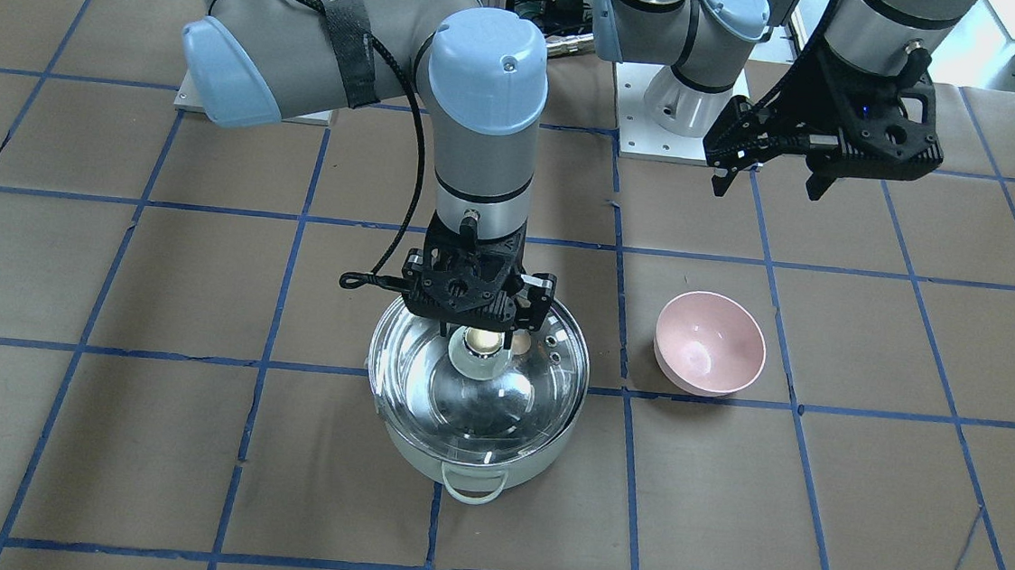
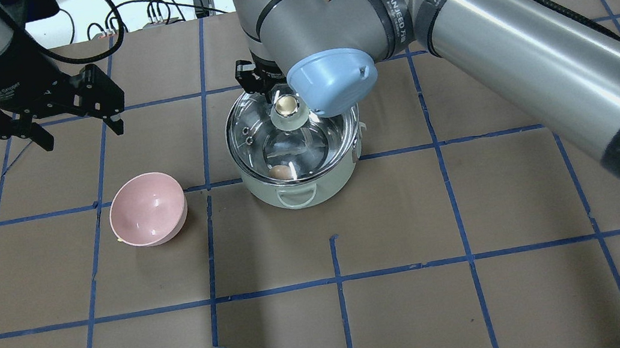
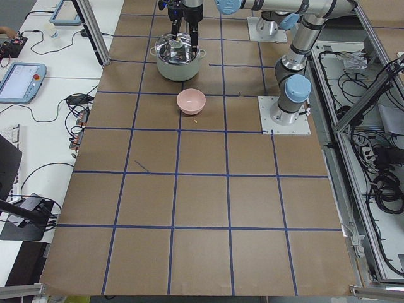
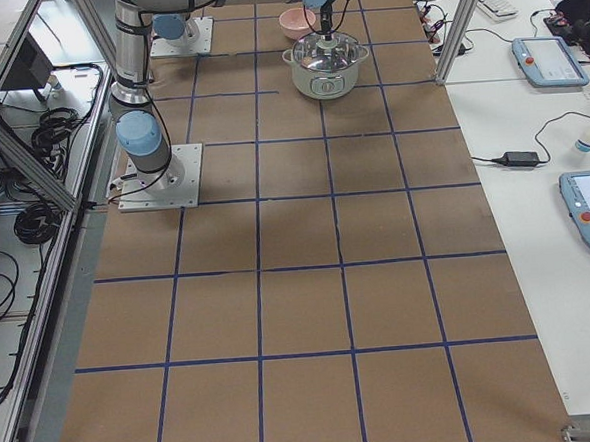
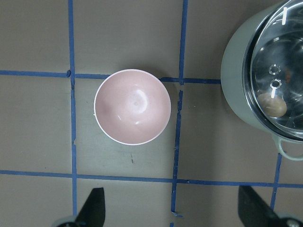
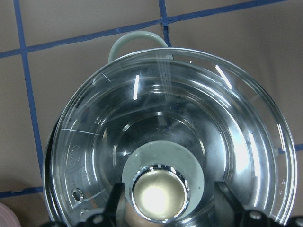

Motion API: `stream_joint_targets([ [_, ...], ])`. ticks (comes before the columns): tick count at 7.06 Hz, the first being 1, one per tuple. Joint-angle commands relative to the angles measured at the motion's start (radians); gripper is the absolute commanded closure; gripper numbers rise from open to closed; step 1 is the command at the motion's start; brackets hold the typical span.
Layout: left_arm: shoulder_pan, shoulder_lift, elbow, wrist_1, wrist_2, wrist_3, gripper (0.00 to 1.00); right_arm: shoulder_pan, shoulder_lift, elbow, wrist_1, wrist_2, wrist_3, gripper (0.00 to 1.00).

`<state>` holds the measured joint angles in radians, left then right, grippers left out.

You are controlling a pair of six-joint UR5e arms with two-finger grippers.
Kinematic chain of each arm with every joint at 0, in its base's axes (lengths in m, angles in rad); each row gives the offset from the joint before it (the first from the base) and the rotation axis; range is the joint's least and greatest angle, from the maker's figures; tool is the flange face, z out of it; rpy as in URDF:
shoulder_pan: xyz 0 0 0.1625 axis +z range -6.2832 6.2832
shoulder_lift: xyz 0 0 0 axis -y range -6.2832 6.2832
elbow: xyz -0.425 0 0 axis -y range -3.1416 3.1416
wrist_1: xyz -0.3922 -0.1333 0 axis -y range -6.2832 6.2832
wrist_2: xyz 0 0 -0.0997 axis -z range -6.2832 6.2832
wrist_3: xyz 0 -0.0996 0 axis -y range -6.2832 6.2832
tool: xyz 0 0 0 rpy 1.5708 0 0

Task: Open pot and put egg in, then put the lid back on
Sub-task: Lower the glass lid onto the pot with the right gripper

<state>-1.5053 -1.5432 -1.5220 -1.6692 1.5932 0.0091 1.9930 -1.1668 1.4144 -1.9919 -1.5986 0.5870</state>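
The pale mint-white pot (image 1: 475, 464) stands mid-table, with the clear glass lid (image 1: 497, 411) lying on it. The tan egg (image 2: 279, 172) lies inside the pot and shows through the glass, also in the left wrist view (image 5: 272, 105). My right gripper (image 1: 478, 333) hangs straight over the lid, its open fingers straddling the cream-gold knob (image 6: 158, 196) with a small gap on each side. My left gripper (image 2: 77, 134) is open and empty. It hovers above the table beyond the pink bowl, away from the pot.
An empty pink bowl (image 2: 148, 209) sits on the table to the robot's left of the pot. The table is brown paper with blue tape lines (image 1: 619, 475). The arm bases (image 1: 680, 108) stand at the robot's edge.
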Motion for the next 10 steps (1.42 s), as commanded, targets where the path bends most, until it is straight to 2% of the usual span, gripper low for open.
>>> stream_joint_targets([
  [1,-0.001,0.002,0.000,0.000,0.002,0.000,0.00,0.001,0.002,0.038,-0.043,0.012,0.000,0.29],
  [4,-0.003,0.002,-0.004,0.000,0.002,0.000,0.00,0.001,0.006,0.054,-0.074,0.055,0.011,0.29],
  [10,-0.004,0.006,-0.004,0.000,-0.001,0.000,0.00,0.030,0.001,0.046,-0.082,0.055,0.013,0.29],
])
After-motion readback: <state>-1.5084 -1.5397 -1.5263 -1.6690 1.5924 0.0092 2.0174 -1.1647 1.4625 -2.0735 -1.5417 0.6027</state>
